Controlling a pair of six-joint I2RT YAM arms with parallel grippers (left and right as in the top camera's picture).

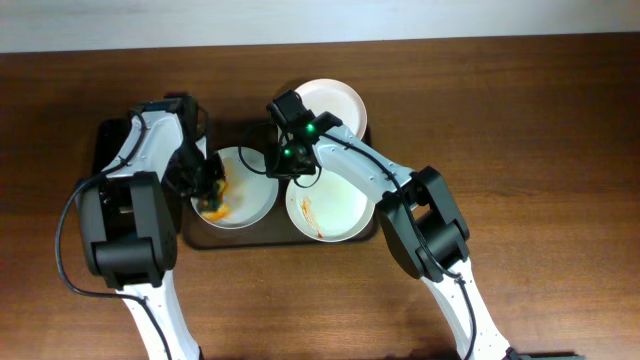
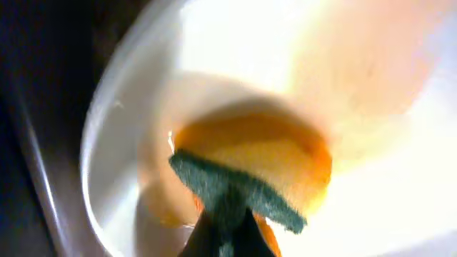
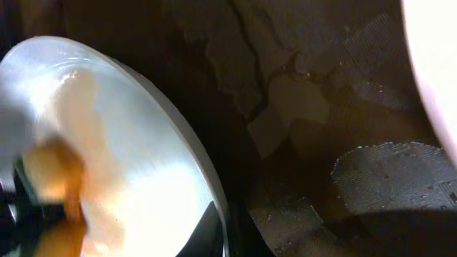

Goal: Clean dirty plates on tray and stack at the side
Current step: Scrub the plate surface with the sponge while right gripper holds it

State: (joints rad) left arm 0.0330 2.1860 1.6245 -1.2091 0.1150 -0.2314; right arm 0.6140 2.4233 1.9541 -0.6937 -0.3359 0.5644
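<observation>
- Brown wooden worktop (image 1: 520, 120) carries the dark tray (image 1: 195, 237), set between both arms.
- On the tray's left half sits the left plate (image 1: 250, 185). My left fingers (image 2: 225, 232) pinch a sponge (image 2: 246, 178) down onto its left side.
- From the sponge, the rest of that plate runs rightward to the right fingers (image 1: 290, 165) at its far rim. That view is blurred, so I cannot tell whether they grip it.
- The smeared plate (image 1: 335, 210) lies just beside it, nearer my right arm.

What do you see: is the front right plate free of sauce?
No, the front right plate has a thin orange-red smear near its left edge.
</observation>
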